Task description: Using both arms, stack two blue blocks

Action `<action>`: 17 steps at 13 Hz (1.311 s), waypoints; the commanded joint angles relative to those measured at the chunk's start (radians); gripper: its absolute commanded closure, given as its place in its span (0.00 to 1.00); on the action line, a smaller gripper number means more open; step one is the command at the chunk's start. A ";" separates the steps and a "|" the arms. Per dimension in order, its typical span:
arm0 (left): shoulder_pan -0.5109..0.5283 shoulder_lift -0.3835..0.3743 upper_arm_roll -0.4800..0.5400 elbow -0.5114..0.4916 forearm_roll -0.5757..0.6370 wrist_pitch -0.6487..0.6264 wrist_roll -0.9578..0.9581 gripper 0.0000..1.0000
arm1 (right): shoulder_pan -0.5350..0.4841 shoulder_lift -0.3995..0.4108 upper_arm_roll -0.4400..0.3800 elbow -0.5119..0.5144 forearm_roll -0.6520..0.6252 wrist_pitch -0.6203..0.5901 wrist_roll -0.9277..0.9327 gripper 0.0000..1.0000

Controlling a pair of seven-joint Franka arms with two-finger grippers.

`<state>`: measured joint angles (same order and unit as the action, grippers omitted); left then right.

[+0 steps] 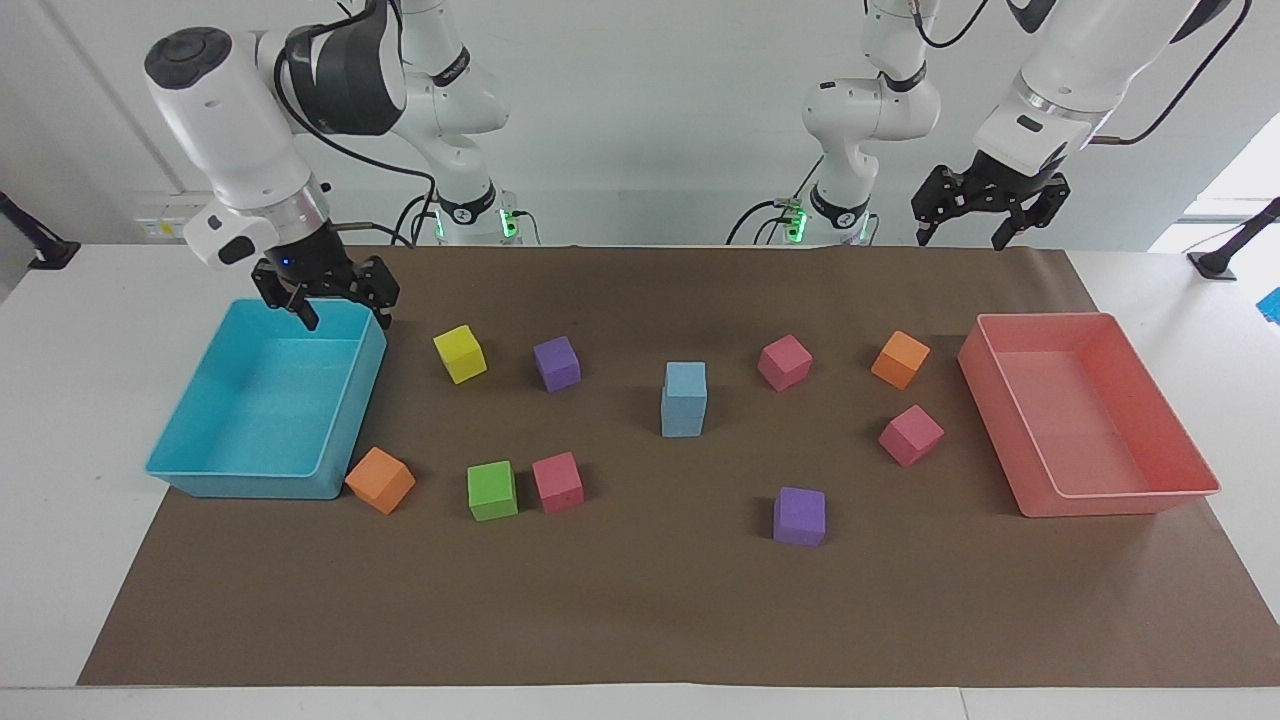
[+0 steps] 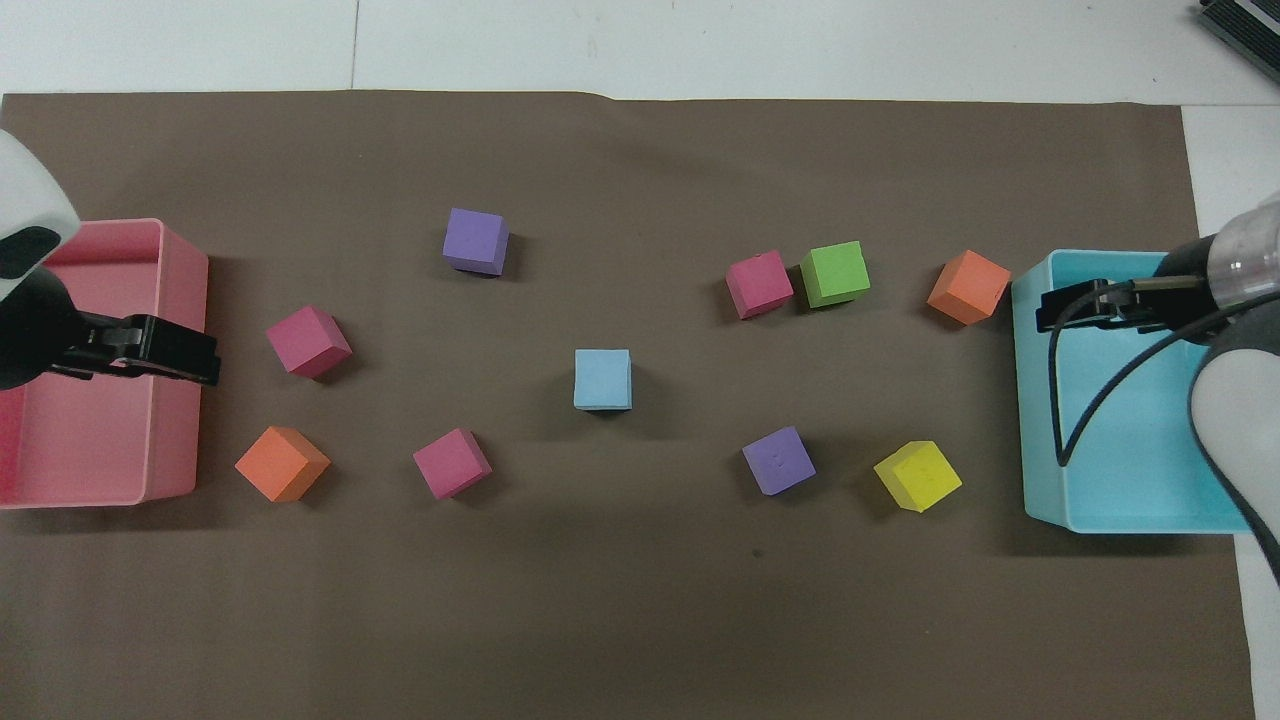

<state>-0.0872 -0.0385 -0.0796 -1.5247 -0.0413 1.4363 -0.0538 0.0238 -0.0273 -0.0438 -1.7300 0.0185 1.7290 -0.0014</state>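
Mid-table, stacked blue blocks (image 1: 684, 399), well apart from both fingers (image 1: 300, 312).

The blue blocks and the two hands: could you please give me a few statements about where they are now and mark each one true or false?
1. One blue block sits on top of the other blue block. True.
2. The right hand holds a yellow cube. False: it is open and holds nothing, up over the turquoise tray; the yellow cube lies on the mat.
3. The left hand is open and raised, near the pink tray. True.
4. The blue stack is inside the pink tray. False: it stands mid-mat, between a purple cube and a pink cube.
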 commanded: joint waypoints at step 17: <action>0.001 0.005 0.004 0.017 0.012 0.029 0.038 0.00 | -0.004 -0.132 0.004 0.069 -0.037 -0.243 0.012 0.00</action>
<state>-0.0871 -0.0385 -0.0766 -1.5238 -0.0412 1.4598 -0.0257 0.0237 -0.1229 -0.0426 -1.6084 -0.0202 1.4536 0.0000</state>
